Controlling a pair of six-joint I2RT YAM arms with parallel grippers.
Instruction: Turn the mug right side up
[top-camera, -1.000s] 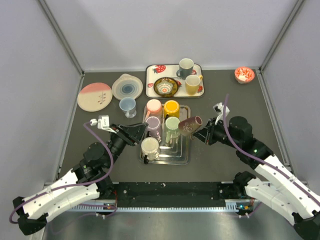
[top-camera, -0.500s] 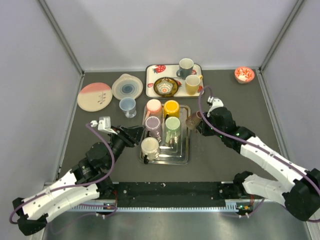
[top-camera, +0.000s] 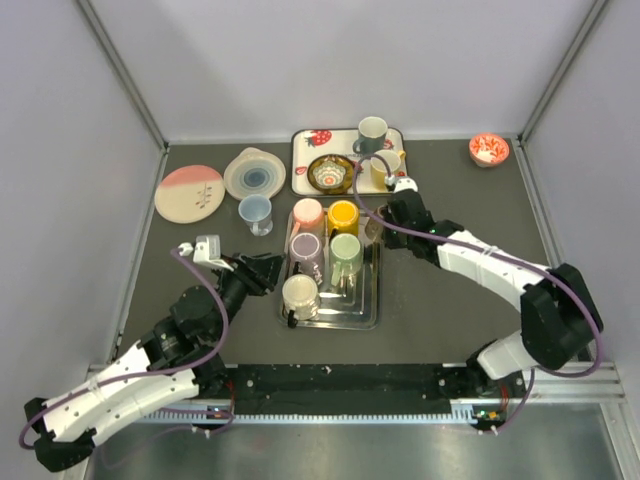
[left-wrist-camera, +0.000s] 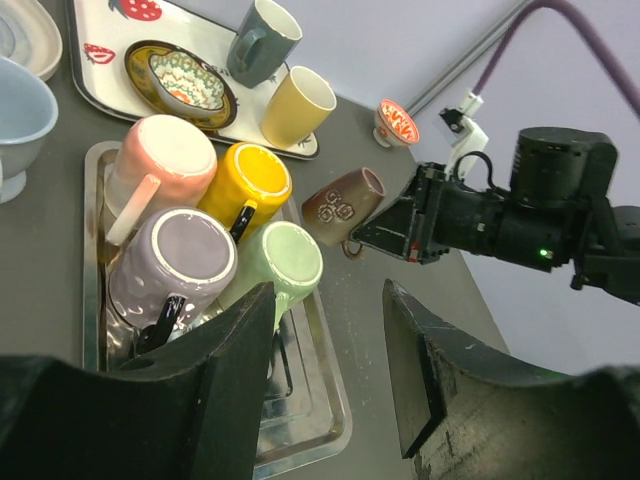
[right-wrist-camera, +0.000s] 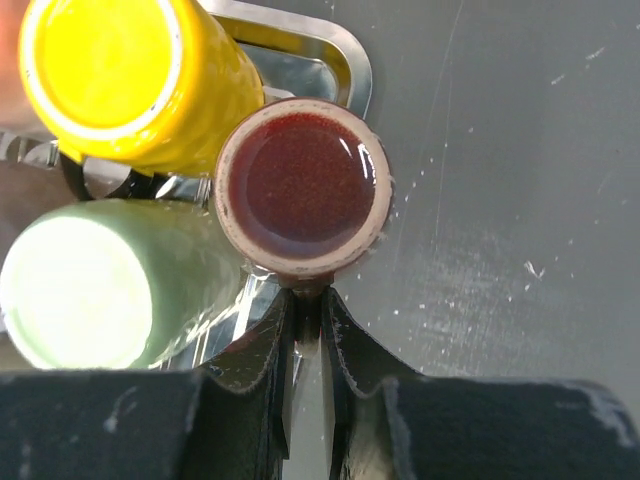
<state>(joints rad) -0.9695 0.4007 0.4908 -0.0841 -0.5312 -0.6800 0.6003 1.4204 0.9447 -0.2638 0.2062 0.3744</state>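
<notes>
My right gripper (right-wrist-camera: 307, 300) is shut on the handle of a brown patterned mug (right-wrist-camera: 303, 185), whose dark red inside faces the wrist camera. The left wrist view shows that brown mug (left-wrist-camera: 342, 205) tilted, mouth up and to the right, held just off the right edge of the metal tray (left-wrist-camera: 335, 420). From above, the brown mug (top-camera: 373, 232) is mostly hidden under the right gripper (top-camera: 385, 222), beside the yellow mug (top-camera: 343, 215). My left gripper (left-wrist-camera: 330, 310) is open and empty beside the tray's near left part, close to the purple mug.
Pink (top-camera: 307, 212), purple (top-camera: 306, 246) and cream (top-camera: 300, 293) mugs stand upside down in the metal tray (top-camera: 368, 300). Behind it, a strawberry tray (top-camera: 300, 185) holds a grey mug (top-camera: 371, 131), a yellow cup (top-camera: 384, 168) and a bowl (top-camera: 331, 173). Plates (top-camera: 189, 192) and a blue cup (top-camera: 255, 212) sit left.
The right arm has carried the brown mug away from the middle of the tray's right edge toward its far right corner and turned it. The left gripper has barely moved.
</notes>
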